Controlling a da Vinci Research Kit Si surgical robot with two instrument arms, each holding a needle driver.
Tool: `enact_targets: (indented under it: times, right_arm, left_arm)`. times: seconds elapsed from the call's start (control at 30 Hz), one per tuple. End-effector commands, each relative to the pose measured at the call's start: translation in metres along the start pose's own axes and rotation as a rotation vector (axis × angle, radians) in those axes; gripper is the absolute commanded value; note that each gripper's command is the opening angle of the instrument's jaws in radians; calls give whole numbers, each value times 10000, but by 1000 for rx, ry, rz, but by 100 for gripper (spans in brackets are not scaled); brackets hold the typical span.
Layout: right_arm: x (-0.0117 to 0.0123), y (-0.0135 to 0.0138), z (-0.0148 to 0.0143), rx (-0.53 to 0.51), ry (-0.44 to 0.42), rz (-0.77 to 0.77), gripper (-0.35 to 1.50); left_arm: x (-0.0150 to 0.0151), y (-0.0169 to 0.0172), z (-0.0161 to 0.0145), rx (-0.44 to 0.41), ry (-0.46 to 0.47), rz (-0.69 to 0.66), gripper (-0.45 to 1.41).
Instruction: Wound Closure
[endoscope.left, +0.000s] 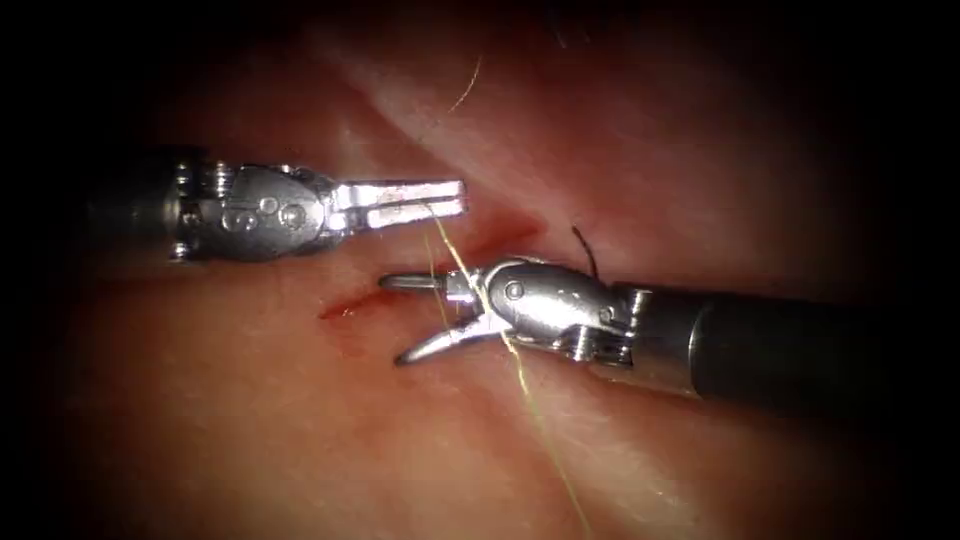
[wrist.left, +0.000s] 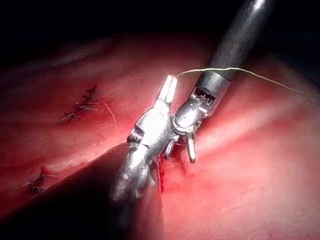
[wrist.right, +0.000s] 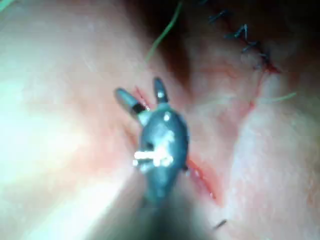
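Observation:
My left tool (endoscope.left: 463, 197) reaches in from the left above the cut (endoscope.left: 350, 305), its jaws shut on the pale thread (endoscope.left: 525, 385). From those jaws the thread runs down across the right tool's wrist toward the near edge. In the left wrist view the same jaws (wrist.left: 170, 82) pinch the thread (wrist.left: 240, 70), which trails away to the side. My right tool (endoscope.left: 392, 320) comes in from the right and lies over the cut with its jaws spread wide and a strand of the pale thread lying across them, not gripped; they also show open in the right wrist view (wrist.right: 138, 89).
Red fluid lines the cut (wrist.right: 202, 177). A short dark thread end (endoscope.left: 583, 245) stands up behind the right tool. Finished dark stitches (wrist.left: 82, 105) (wrist.right: 242, 35) lie farther along the tissue. A fine loose strand (endoscope.left: 465, 90) rests on the far tissue.

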Motion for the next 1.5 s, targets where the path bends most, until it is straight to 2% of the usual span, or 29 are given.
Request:
enact_targets:
  times: [0.03, 0.2, 0.33, 0.5, 0.7, 1.03, 1.13, 1.5]
  right_arm:
    - [-4, 5, 9, 19, 7, -8, 103]
    - [-6, 5, 10, 54, 20, -24, 101]
    - [-6, 6, 11, 64, 52, -32, 101]
    - [-11, 11, 8, 96, 143, -47, 101]
    - [-11, 11, 9, 96, 176, -36, 101]
    - [-3, 11, 16, 107, 325, 19, 99]
    - [-2, 13, 16, 95, 344, 26, 99]
    - [23, 32, -10, 10, 441, 63, 98]
  left_arm:
    - [-10, -6, 4, -1, 3, 0, -45]
    - [-28, -17, 0, 1, 0, 1, -45]
    - [-55, -23, -6, -2, 0, 13, -45]
    - [-90, -21, -15, -8, -1, 35, -45]
    - [-122, -21, -26, -6, -8, 32, -45]
    - [-134, -22, -39, 14, 13, 39, -45]
    - [-134, -16, -41, 17, 12, 43, -45]
    - [-134, 15, -48, -15, 38, 63, -45]
